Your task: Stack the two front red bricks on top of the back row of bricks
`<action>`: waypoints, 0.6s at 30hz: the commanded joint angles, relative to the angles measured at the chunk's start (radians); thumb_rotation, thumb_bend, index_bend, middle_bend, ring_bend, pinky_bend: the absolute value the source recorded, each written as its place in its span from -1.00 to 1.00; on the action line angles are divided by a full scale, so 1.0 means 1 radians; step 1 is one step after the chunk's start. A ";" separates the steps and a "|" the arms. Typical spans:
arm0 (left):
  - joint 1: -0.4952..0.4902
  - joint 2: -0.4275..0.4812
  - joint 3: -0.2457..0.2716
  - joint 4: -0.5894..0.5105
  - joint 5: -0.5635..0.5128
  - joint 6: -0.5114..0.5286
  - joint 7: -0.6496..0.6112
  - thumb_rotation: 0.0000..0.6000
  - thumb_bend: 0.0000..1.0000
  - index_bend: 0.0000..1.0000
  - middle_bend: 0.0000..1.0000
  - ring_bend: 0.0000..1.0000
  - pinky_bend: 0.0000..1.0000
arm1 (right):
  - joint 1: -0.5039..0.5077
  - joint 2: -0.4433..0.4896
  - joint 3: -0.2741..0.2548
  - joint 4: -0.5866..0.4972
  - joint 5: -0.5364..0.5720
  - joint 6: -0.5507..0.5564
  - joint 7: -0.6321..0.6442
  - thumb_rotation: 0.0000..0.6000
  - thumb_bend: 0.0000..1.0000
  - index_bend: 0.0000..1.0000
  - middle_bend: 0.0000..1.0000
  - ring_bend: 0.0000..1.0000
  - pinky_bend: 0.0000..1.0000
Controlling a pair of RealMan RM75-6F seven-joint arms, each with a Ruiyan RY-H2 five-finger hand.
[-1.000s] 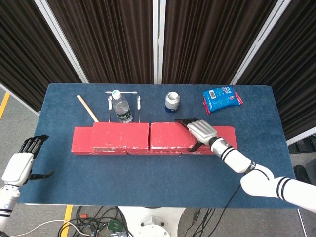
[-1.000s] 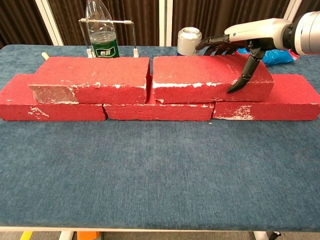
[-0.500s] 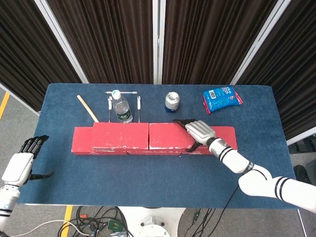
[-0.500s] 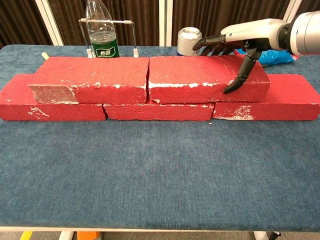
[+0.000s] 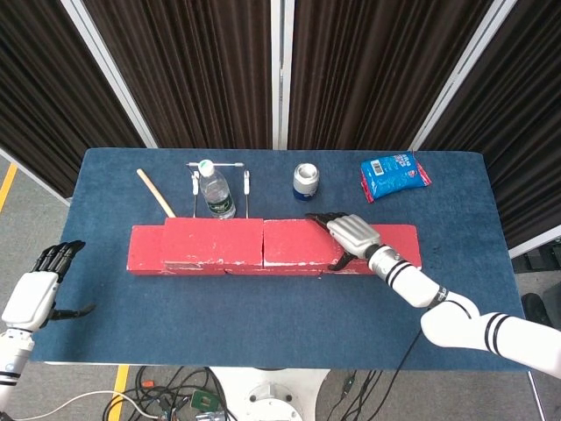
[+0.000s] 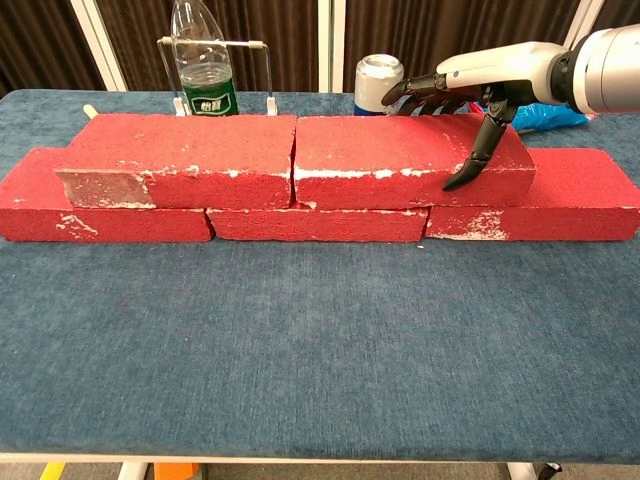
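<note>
Three red bricks form the bottom row (image 6: 315, 222) on the blue table (image 5: 280, 307). Two more red bricks lie on top of it: the left upper brick (image 5: 213, 239) (image 6: 185, 155) and the right upper brick (image 5: 298, 243) (image 6: 390, 155), end to end with only a thin seam between them. My right hand (image 5: 353, 235) (image 6: 470, 85) grips the right end of the right upper brick, thumb down its front face, fingers over its top towards the back. My left hand (image 5: 35, 294) hangs off the table's left front corner, fingers apart, holding nothing.
Behind the bricks stand a water bottle (image 5: 215, 191) (image 6: 204, 70) in a wire rack, a metal can (image 5: 305, 181) (image 6: 378, 80) and a blue snack bag (image 5: 394, 175). A wooden stick (image 5: 155, 192) lies at the back left. Blue cloth runs in front of the bricks.
My right hand has slid the right upper brick a little to the left, narrowing the gap to the left upper brick. The left hand has stayed put.
</note>
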 commanded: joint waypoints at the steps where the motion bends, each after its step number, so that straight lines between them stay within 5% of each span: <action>1: 0.000 0.000 0.000 0.000 0.000 0.000 -0.001 1.00 -1.00 -0.89 -0.91 -1.00 -0.95 | 0.001 -0.002 0.001 0.001 0.005 0.001 -0.001 1.00 -0.69 -1.00 -0.48 -0.65 -0.52; 13: 0.000 0.001 0.001 0.001 0.000 0.000 -0.005 1.00 -1.00 -0.89 -0.91 -1.00 -0.95 | 0.001 -0.004 -0.002 0.001 0.021 0.005 -0.011 1.00 -0.83 -1.00 -0.54 -0.74 -0.53; 18: 0.000 0.002 0.000 0.002 -0.002 -0.003 -0.011 1.00 -1.00 -0.89 -0.91 -1.00 -0.95 | 0.001 -0.002 -0.001 -0.005 0.022 -0.006 0.000 1.00 -1.00 -1.00 -0.79 -0.97 -0.75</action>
